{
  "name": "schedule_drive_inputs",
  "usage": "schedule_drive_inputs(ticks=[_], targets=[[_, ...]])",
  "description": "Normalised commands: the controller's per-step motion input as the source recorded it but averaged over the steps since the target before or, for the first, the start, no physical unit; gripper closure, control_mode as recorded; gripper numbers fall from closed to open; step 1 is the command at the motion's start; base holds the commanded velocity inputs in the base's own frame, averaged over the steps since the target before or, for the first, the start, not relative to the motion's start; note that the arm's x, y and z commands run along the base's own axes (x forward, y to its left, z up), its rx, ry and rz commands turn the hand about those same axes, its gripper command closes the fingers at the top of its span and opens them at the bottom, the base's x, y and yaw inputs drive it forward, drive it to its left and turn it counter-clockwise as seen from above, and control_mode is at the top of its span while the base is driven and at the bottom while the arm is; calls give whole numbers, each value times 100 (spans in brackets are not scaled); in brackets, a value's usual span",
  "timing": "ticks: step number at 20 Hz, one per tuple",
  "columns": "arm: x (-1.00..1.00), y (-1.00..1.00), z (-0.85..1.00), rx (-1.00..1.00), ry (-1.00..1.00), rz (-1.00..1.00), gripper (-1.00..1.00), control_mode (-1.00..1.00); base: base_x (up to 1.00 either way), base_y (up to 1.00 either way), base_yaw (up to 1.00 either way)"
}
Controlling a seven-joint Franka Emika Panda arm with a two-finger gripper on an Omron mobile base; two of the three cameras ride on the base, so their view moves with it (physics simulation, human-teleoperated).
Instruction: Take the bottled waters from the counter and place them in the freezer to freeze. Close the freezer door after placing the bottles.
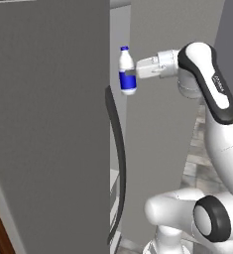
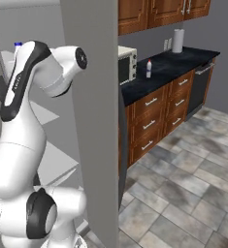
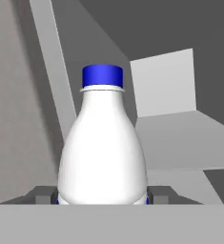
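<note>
My gripper (image 1: 131, 74) is shut on the white bottled water (image 1: 127, 71), which has a blue label and blue cap and is held upright, high at the gap beside the open freezer door (image 1: 48, 124). In the hand view that bottle (image 3: 102, 147) stands between my fingertips (image 3: 43, 195), with pale freezer shelves (image 3: 180, 138) behind it. Its blue cap (image 2: 17, 45) peeks over my arm in the right base view. The red-capped bottled water (image 2: 148, 68) stands on the black counter (image 2: 178, 60).
The freezer door's long dark handle (image 1: 119, 158) hangs just below the bottle. A grey fridge panel (image 2: 93, 121) stands between my arm and the counter. A toaster oven (image 2: 127, 64) and paper towel roll (image 2: 177, 40) sit on the counter above wooden drawers (image 2: 152, 118).
</note>
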Motion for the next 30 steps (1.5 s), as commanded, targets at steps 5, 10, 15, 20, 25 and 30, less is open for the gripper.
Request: schedule_drive_inputs(ticks=[5,10,15,20,25,30], targets=[[32,27,-2,0,-1,0,100,-100,0,0,0],[50,8,0,0,-1,-1,100,-100,0,0,0],[27,28,0,0,-8,0,100,-100,0,0,0],[38,7,0,1,0,0,100,-100,0,0,0],[28,13,0,0,-4,0,100,-100,0,0,0],[43,7,0,0,-6,0,100,-100,0,0,0]])
